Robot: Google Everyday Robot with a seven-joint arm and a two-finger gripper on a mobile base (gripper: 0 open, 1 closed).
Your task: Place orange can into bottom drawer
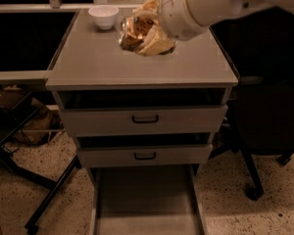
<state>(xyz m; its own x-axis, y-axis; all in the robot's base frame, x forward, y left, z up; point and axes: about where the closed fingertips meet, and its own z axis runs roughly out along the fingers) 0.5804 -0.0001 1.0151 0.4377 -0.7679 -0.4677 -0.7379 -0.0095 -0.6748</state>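
One grey cabinet is filling the middle of the camera view, its flat top running out toward 12 o'clock; the robot's pale arm is reaching in from 2 o'clock over the far part of that top; a black chair is standing at 3 o'clock of the cabinet, just beside it. At 6 o'clock the bottom drawer is sitting pulled out, its long plain floor and thin side walls showing; above it two shut drawers, the upper and the lower, are each showing a black handle. The gripper is hanging over the cabinet top toward 12 o'clock, its cream fingers closing round the orange can; the can is being held in the air, well apart from the bottom drawer; its long axis is seeming to lie tilted, roughly from 10 o'clock to 4 o'clock, with a silvery end facing 10 o'clock, though the fingers are hiding much of it. A white bowl is resting on the top at 10 o'clock of the can, near it.
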